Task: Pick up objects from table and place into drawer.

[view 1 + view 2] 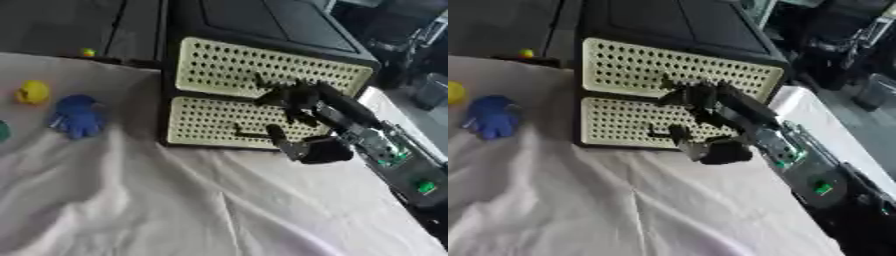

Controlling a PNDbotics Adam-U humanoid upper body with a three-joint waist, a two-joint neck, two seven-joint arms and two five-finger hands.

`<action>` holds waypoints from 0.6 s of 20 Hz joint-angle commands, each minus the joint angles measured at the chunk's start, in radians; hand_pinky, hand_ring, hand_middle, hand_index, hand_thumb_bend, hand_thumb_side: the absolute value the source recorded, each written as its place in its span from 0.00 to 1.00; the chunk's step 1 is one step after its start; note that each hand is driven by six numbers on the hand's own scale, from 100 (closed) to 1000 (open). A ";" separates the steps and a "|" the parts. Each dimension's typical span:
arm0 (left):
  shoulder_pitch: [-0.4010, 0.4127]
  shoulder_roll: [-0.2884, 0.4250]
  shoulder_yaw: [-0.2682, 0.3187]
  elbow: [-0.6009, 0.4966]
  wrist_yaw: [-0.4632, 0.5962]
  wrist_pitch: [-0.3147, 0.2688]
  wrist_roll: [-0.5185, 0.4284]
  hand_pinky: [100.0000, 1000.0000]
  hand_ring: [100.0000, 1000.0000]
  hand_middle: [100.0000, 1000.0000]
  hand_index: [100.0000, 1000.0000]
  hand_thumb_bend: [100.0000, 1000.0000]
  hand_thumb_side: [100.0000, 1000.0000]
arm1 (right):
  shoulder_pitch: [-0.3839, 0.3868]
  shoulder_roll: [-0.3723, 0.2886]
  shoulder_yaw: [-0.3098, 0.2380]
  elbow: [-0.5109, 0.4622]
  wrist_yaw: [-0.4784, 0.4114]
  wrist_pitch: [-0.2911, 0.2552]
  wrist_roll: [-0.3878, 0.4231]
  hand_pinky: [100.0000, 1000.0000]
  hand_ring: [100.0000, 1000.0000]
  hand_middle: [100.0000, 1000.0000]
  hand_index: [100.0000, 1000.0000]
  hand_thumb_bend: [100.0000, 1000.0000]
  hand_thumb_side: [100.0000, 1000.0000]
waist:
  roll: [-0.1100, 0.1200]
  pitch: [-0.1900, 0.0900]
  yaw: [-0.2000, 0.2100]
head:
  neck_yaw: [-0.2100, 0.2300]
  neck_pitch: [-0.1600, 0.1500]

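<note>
A black cabinet with two cream perforated drawer fronts, the upper drawer (pixel 262 65) and the lower drawer (pixel 219 122), stands at the back of the table; both look closed. My right hand (pixel 293 100) reaches in from the right and sits against the drawer fronts, fingers curled near the seam between them; whether it grips a handle I cannot tell. On the left of the white cloth lie a blue toy (pixel 77 116), a yellow toy (pixel 33 92) and a green thing (pixel 3 131) cut off by the frame edge. The left hand is out of sight.
White wrinkled cloth (pixel 175 200) covers the table. A small yellow-green ball (pixel 87 52) lies at the cloth's far edge. Dark equipment and a grey cup (pixel 430 90) stand beyond the table's right side.
</note>
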 commanded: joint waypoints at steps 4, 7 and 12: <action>-0.006 0.003 0.002 -0.013 0.000 -0.002 -0.001 0.51 0.51 0.63 0.84 0.10 0.95 | 0.004 -0.034 -0.032 -0.080 -0.002 0.032 -0.050 0.23 0.00 0.00 0.82 0.00 0.14 | 0.006 -0.024 -0.006 | -0.001 -0.012; -0.006 0.003 0.000 -0.013 0.000 -0.001 -0.003 0.51 0.51 0.63 0.84 0.10 0.96 | 0.009 -0.040 -0.027 -0.059 0.008 0.042 -0.045 0.24 0.00 0.00 0.83 0.00 0.14 | 0.006 -0.024 -0.006 | -0.003 -0.015; -0.007 0.002 0.000 -0.013 0.001 -0.002 -0.004 0.51 0.51 0.62 0.84 0.09 0.95 | 0.012 -0.046 -0.021 0.010 0.034 0.027 -0.017 0.24 0.00 0.00 0.87 0.00 0.13 | 0.007 -0.020 -0.001 | -0.011 -0.022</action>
